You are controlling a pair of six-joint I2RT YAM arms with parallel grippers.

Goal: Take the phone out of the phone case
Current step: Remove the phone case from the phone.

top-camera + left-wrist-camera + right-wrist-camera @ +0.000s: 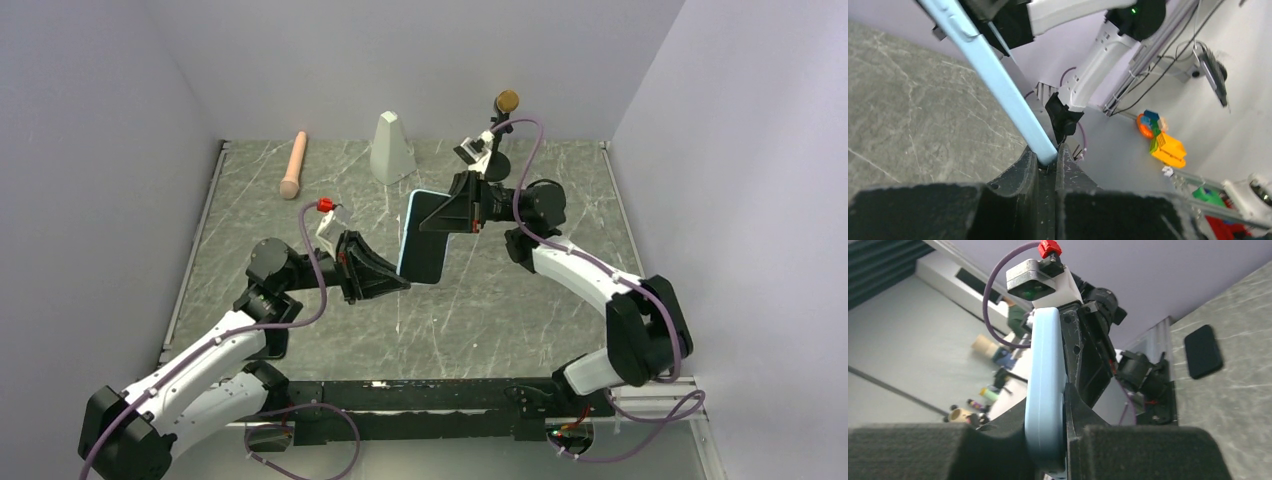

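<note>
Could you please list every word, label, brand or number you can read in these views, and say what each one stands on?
No text can be read in any view.
The phone case shows no lettering or logo.
The coloured blocks in the background are too blurred to tell whether they carry any.

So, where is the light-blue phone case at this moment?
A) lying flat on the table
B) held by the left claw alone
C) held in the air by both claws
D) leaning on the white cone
C: the left claw and the right claw each pinch an edge of the phone case, above the table.
</note>
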